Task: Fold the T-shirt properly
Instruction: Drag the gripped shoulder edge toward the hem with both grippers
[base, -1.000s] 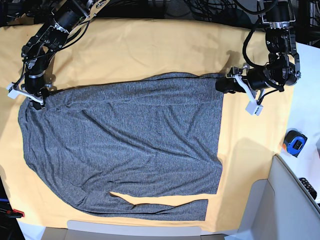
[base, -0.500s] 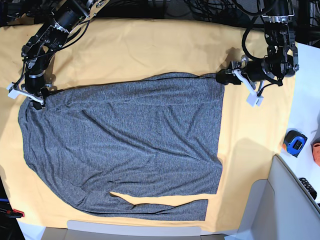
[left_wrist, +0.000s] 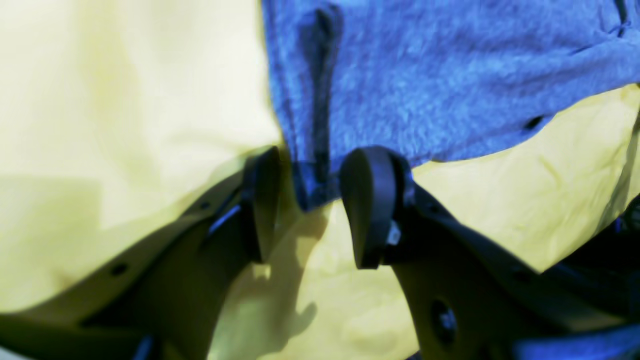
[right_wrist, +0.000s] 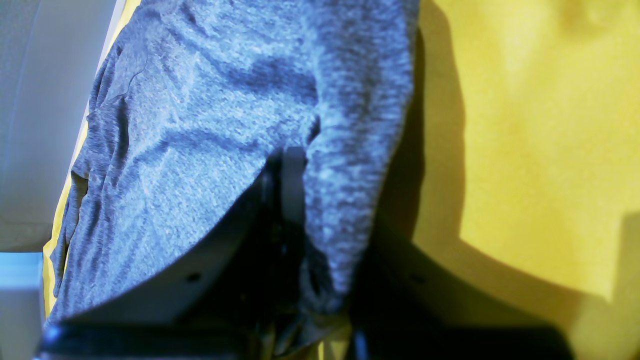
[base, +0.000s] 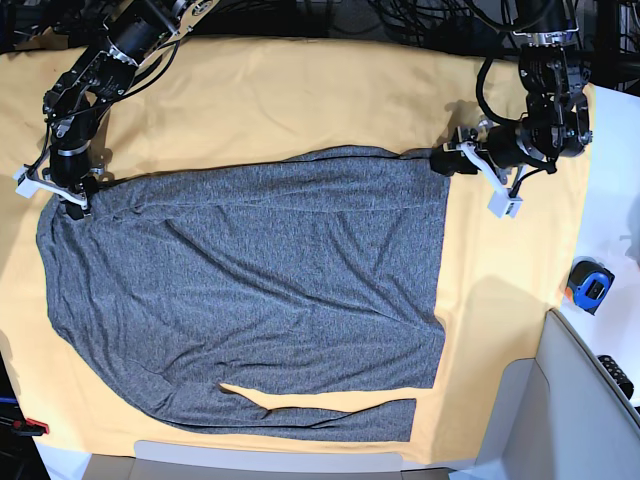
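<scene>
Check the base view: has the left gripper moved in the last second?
Yes. The left gripper has moved left across the picture and in toward the T-shirt corner; the tape measure stayed put.

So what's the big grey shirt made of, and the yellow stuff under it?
The T-shirt looks like thin, soft knit fabric, matte: it is speckled light and dark grey and lies in shallow ripples. The yellow-orange table cloth seems to be a smooth woven cloth, also matte, with soft creases showing in the left wrist view; its exact fibre can't be told.
</scene>
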